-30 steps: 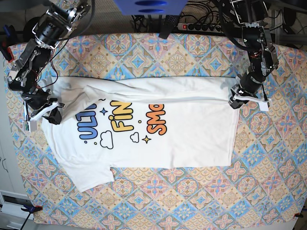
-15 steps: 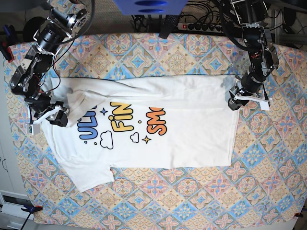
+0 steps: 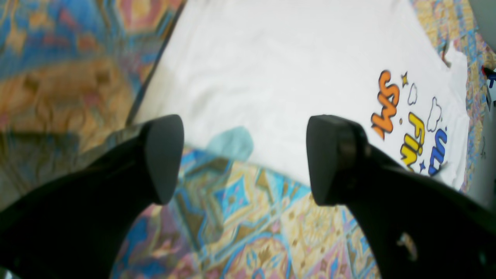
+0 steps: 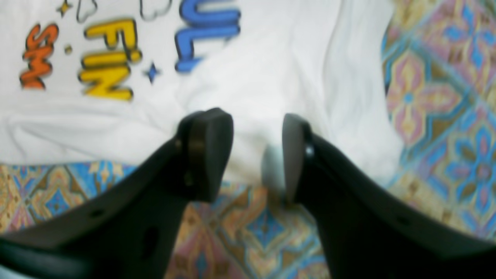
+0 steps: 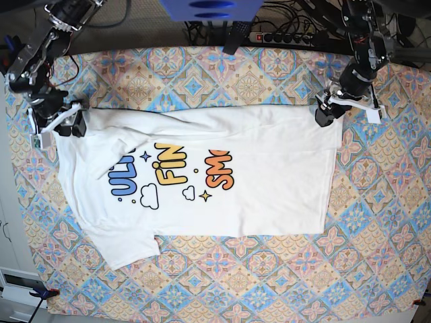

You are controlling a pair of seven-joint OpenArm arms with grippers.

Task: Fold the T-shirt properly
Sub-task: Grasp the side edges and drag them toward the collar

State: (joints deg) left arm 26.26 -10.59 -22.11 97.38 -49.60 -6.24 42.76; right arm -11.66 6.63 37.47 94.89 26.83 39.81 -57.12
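The white T-shirt (image 5: 256,182) lies spread print-up on the patterned cloth, with a fold of its upper left part covering the end of the blue word. My left gripper (image 5: 326,113) hovers at the shirt's far right corner. In the left wrist view the left gripper (image 3: 244,159) is wide open with nothing between its fingers (image 3: 162,155), and the T-shirt (image 3: 271,69) lies just beyond. My right gripper (image 5: 67,125) is at the shirt's far left corner. The right wrist view shows the right gripper (image 4: 257,155) open over the edge of the T-shirt (image 4: 252,77).
A patterned tablecloth (image 5: 269,282) covers the whole table. A power strip (image 5: 283,37) and cables run along the back edge, beside a blue object (image 5: 209,8). Bare cloth surrounds the shirt in front and to the right.
Both grippers laid the shirt's far part folded over toward the front, then opened and let it go. The shirt now lies much as before, with no more of the print uncovered.
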